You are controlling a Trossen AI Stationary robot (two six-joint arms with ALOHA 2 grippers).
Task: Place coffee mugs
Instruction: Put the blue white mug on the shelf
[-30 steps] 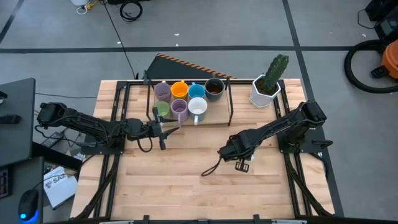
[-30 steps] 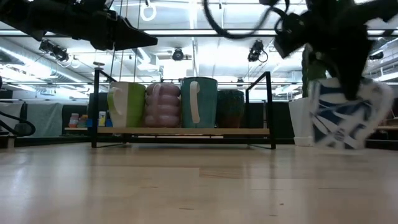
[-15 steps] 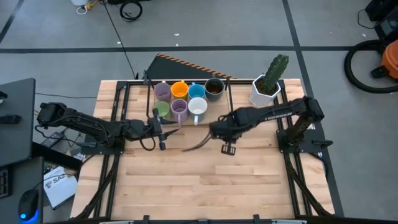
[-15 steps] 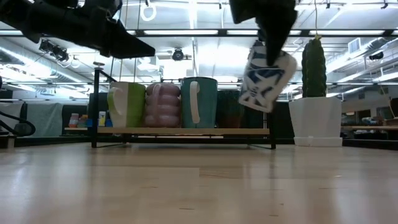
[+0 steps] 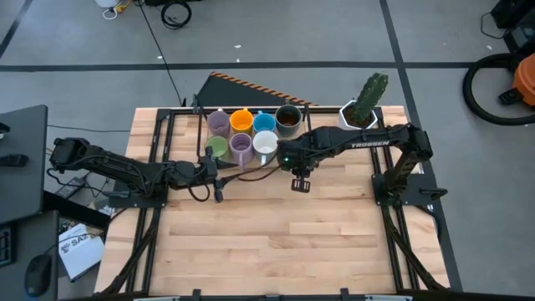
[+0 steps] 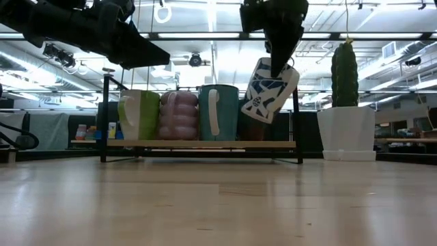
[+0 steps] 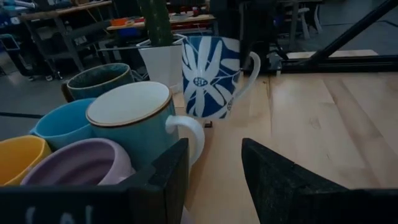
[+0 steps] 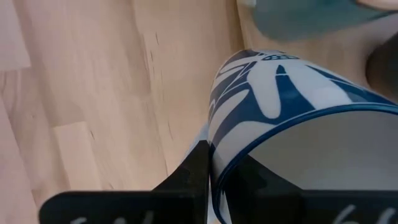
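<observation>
A white mug with a blue flower pattern (image 6: 271, 90) hangs in my right gripper (image 5: 286, 159), just in front of the rack's right part; the left wrist view shows this mug (image 7: 211, 74) too. On the low rack (image 5: 310, 142) stand a purple (image 5: 219, 123), orange (image 5: 242, 119), blue (image 5: 264, 122) and dark brown mug (image 5: 288, 119), and in front a green (image 5: 216, 147), a purple (image 5: 241, 148) and a white one (image 5: 266, 145). My left gripper (image 5: 224, 171) waits open at the rack's front left. My right gripper holds the patterned mug by its rim (image 8: 214, 146), one finger (image 8: 189, 174) outside the wall and the other inside. The fingers come from above, slanting down. The mug is lifted clear of the table and hangs tilted, handle (image 6: 292, 76) toward the table's near edge.
A white faceted pot with a green cactus (image 5: 359, 121) stands right of the rack at the far right. The rack's black frame posts (image 6: 295, 119) rise beside the hanging mug. Bare wooden tabletop (image 5: 276, 234) lies toward the near edge.
My right gripper has carried the patterned mug from the table's right middle toward the far edge and left, up to the rack's front, beside the white mug. The mug has stayed lifted and tilted. The left arm has tipped and sunk slightly.
</observation>
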